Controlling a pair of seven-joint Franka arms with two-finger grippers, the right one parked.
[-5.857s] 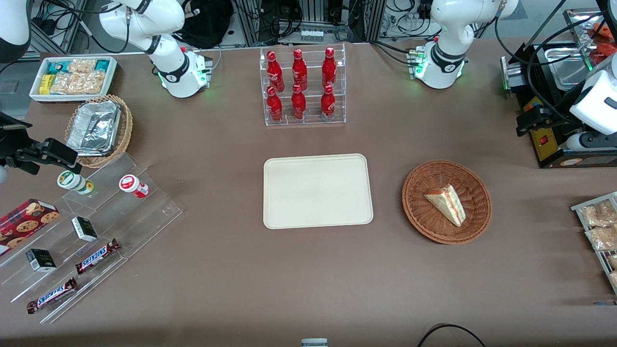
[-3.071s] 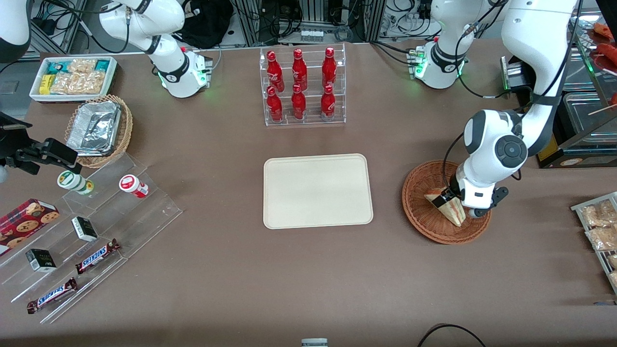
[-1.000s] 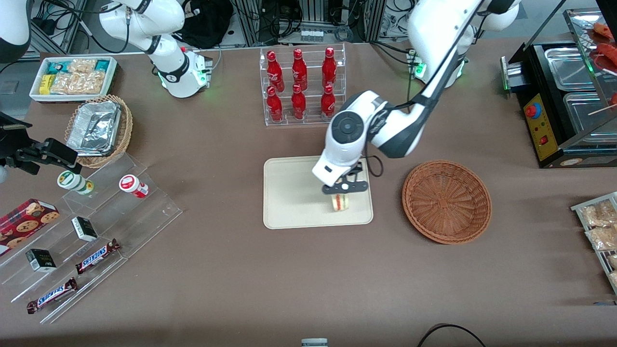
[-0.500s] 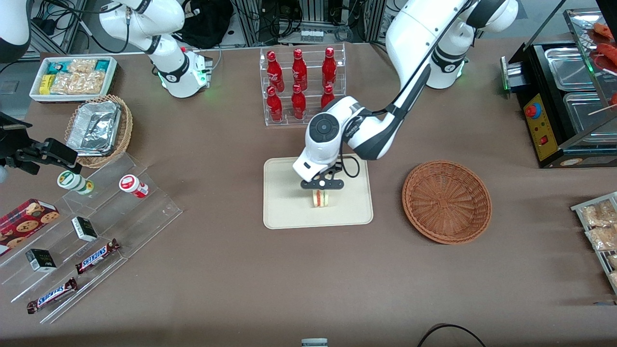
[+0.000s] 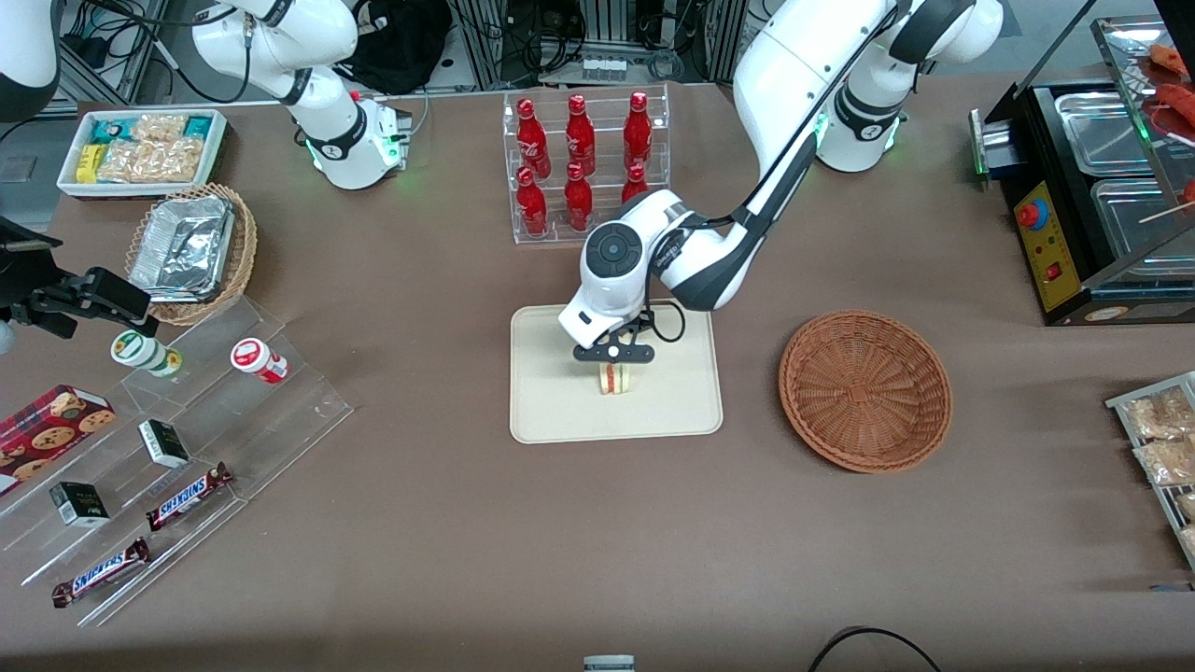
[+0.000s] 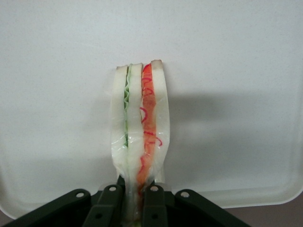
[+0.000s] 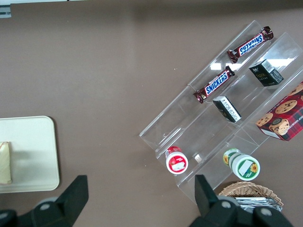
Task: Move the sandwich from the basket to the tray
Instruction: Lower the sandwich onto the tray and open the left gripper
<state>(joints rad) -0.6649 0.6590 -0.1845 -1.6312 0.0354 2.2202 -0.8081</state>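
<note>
The sandwich (image 5: pixel 613 378), a pale bread wedge with red-orange and green filling, hangs edge-down over the middle of the cream tray (image 5: pixel 551 411). My left gripper (image 5: pixel 612 358) is shut on it from above. In the left wrist view the black fingers (image 6: pixel 154 203) pinch the sandwich (image 6: pixel 139 132) at its narrow end, with the tray (image 6: pixel 57 71) filling the background below it. I cannot tell whether the wedge's lower edge touches the tray. The reddish-brown woven basket (image 5: pixel 865 390) sits beside the tray toward the working arm's end, with nothing in it.
A clear rack of red bottles (image 5: pixel 583 168) stands farther from the front camera than the tray, close to my arm. Acrylic steps with Snickers bars (image 5: pixel 187 495) and small jars lie toward the parked arm's end, near a tan basket of foil containers (image 5: pixel 191 250).
The sandwich was lifted out of the basket and carried to the tray. My gripper now barely moves, holding it over the tray's middle.
</note>
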